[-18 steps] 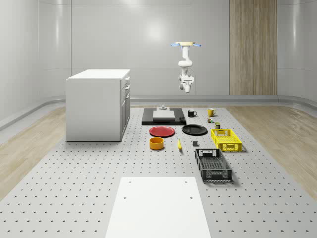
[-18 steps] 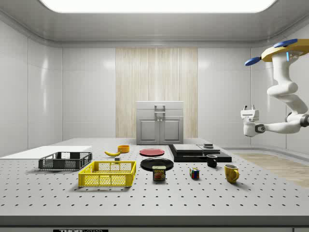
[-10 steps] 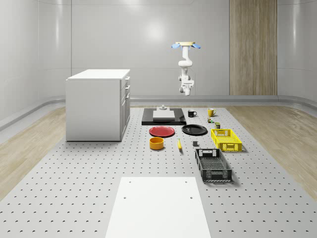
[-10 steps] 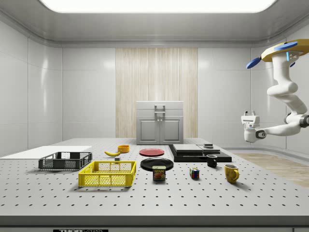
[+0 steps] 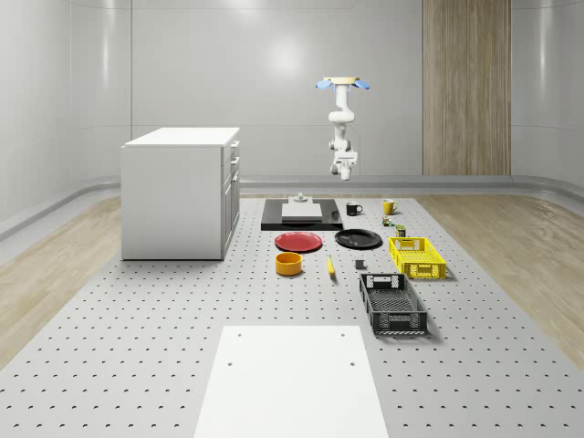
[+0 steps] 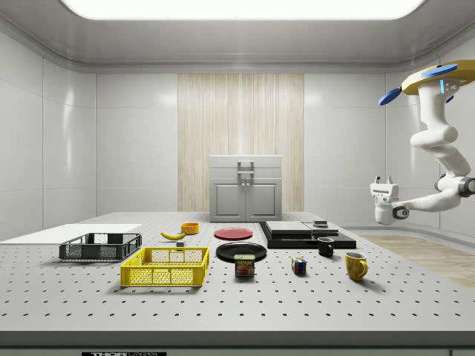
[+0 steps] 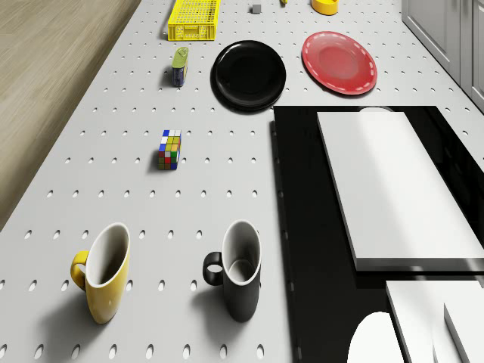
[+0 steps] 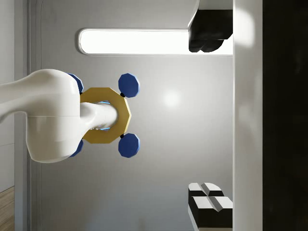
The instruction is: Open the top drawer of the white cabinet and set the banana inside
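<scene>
Side view has my gripper (image 6: 383, 180) wide open, empty, hovering off the tabletop's far edge; banana (image 6: 174, 235) looks light, soft: pinch mid-body.

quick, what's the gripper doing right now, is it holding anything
Gripper: holds nothing, raised in the air with the drone hovering at the table's far end; it is open.

White cabinet (image 5: 181, 193); beside it red plate (image 5: 299, 242), black plate (image 5: 359, 239), yellow crate (image 5: 417, 257), multicoloured cube (image 7: 169, 149).
</scene>
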Controlling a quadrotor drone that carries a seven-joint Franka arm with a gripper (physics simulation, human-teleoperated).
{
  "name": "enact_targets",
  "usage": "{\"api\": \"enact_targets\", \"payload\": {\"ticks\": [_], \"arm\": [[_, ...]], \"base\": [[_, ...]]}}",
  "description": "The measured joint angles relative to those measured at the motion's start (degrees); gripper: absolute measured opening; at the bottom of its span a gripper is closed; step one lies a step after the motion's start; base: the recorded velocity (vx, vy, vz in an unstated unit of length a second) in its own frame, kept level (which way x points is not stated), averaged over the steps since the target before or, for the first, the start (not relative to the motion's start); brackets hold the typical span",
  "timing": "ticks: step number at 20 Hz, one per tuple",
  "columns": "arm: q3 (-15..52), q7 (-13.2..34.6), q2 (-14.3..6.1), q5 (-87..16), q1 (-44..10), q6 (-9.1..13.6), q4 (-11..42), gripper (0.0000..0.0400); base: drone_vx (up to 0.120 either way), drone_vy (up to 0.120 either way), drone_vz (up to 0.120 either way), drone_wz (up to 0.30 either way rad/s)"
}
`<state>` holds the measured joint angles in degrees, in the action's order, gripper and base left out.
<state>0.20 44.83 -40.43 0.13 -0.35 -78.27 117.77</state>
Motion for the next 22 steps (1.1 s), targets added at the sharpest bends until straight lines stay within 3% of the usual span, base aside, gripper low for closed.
{"api": "enact_targets", "payload": {"ticks": [4, 7, 13, 22], "arm": [[0.0, 0.0, 0.2, 0.0, 0.0, 0.2, -0.6, 0.0400], [-11.1, -2.6, 0.2, 17.5, 2.1, 0.5, 1.1, 0.0400], [-29.2, -7.3, -1.2, 45.3, 8.1, 0.5, 11.3, 0.0400], [-38.5, -9.3, -3.9, 57.2, 14.6, -1.3, 18.7, 0.0400]], "base": [[0.120, -0.120, 0.000, 0.000], [0.120, -0.120, 0.067, 0.000], [0.120, -0.120, 0.120, 0.000], [0.120, -0.120, 0.120, 0.000]]}}
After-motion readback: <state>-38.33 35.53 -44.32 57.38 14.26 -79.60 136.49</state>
